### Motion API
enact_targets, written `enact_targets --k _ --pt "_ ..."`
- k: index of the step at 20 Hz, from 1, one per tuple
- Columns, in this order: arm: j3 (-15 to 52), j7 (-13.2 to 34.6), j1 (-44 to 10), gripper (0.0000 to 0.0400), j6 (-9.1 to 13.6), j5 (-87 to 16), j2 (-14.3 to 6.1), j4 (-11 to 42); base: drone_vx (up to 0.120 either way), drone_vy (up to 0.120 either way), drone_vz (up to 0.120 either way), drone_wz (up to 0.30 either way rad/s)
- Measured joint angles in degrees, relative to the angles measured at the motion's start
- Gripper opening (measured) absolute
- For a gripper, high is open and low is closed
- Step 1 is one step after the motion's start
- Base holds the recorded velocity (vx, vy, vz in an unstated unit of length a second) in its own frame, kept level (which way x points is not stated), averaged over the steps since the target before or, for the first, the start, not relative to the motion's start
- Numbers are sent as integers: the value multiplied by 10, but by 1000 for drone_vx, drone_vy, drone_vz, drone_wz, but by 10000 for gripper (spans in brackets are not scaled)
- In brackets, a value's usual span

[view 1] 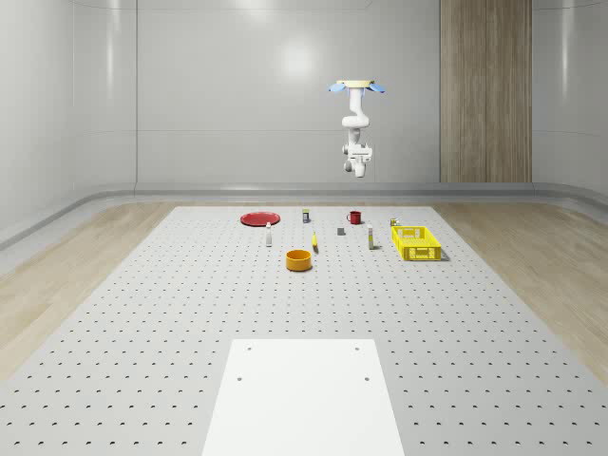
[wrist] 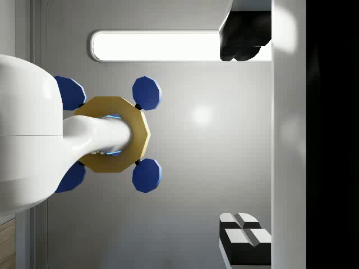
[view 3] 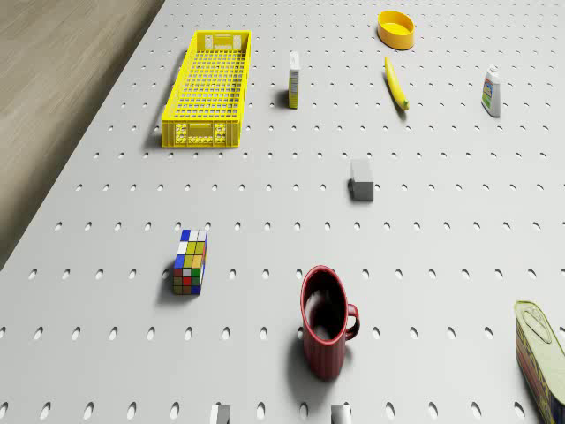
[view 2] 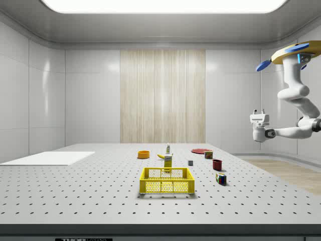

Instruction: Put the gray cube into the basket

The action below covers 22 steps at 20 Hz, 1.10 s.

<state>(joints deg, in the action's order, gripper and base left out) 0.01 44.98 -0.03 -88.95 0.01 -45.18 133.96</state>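
Observation:
The small gray cube [view 3: 361,179] [view 1: 340,231] [view 2: 190,162] lies on the perforated table, between the red mug and the banana. The yellow mesh basket [view 3: 209,88] [view 1: 416,242] [view 2: 167,181] stands apart from it, near the whole-scene view's right table edge. My drone [view 1: 356,87] [view 2: 293,52] hovers high up beyond the table's far edge, well past the mug. The arm hangs below it with the gripper [view 1: 357,171] [view 2: 258,112] far above the cube. In the wrist view the gripper [wrist: 245,137] faces up at the drone's underside [wrist: 112,134], fingers wide apart and holding nothing.
A red mug [view 3: 325,322], Rubik's cube [view 3: 190,261], tin can [view 3: 540,358], banana [view 3: 396,84], orange bowl [view 3: 395,29], white bottle [view 3: 492,92] and small carton [view 3: 294,79] are scattered around. A red plate [view 1: 258,218] lies far left. A white sheet [view 1: 304,399] covers the near end.

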Motion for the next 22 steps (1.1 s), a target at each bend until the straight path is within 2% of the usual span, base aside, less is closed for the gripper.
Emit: enact_targets --k 4,11,15,22 --pt "1 -1 -1 400 40 0 7 -48 0 0 0 0" --pt "1 -1 -2 400 89 1 34 -128 0 -114 0 0" --pt "2 -1 -3 400 103 1 44 -153 20 -120 0 0" --pt "2 -2 -4 400 110 1 49 -169 120 -120 0 0"
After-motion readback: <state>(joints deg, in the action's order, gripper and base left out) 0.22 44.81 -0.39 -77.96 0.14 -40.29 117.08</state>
